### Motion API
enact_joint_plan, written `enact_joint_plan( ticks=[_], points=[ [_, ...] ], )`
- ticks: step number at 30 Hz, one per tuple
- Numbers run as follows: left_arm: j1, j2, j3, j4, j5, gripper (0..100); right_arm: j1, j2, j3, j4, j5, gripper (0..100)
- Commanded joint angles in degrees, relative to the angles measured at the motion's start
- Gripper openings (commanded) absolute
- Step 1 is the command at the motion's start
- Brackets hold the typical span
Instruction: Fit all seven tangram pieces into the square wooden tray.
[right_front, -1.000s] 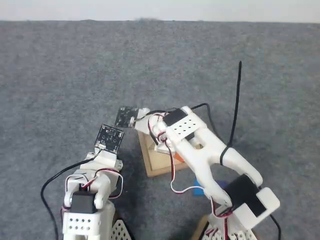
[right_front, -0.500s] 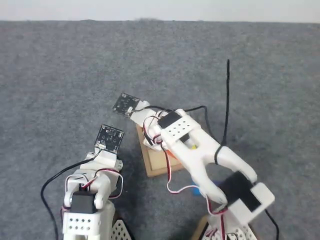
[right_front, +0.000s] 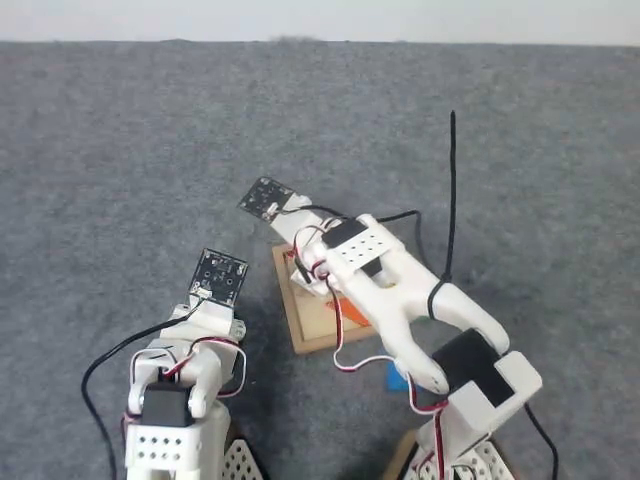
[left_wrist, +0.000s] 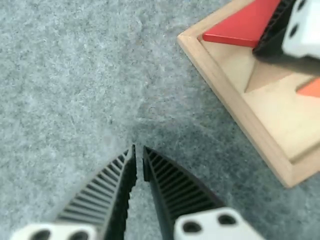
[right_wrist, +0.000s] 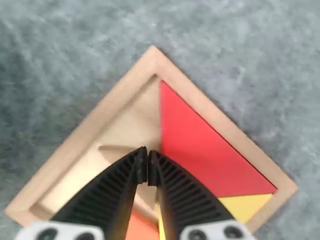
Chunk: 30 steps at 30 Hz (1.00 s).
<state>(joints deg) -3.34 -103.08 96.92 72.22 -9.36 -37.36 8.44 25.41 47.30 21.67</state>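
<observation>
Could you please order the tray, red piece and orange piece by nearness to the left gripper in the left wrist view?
1. Tray, rim beside the left gripper.
2. Red piece, in the tray's far corner.
3. Orange piece, deeper inside.

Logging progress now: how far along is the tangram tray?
Done: red triangle, yellow piece and orange piece lie in the wooden tray. In hand: nothing; right gripper shut over the tray's bare floor, left gripper shut over carpet. Left: blue piece outside the tray, bare wood unfilled.
</observation>
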Motion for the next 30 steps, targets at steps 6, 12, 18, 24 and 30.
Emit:
enact_joint_plan(
  ticks=[6,12,18,24,30],
  points=[
    [-0.35,-0.97,-0.57,0.18,-0.44,2,2.42,0.22,0.88,1.19,1.05,0.7],
    [-0.35,-0.97,-0.57,0.18,-0.44,2,2.42,-6.11,4.92,1.19,0.70,0.7],
    [-0.35,-0.97,-0.57,0.18,-0.44,2,1.98,-16.66,10.29,-1.36,-2.29,0.7],
    [-0.35,-0.97,-0.57,0.18,-0.44,2,-0.92,-14.02,10.90,-2.95,-3.52,0.7],
    [-0.35,-0.97,-0.57,0.18,-0.44,2,-0.66,-10.59,10.99,-3.91,-3.25,0.7]
  ],
)
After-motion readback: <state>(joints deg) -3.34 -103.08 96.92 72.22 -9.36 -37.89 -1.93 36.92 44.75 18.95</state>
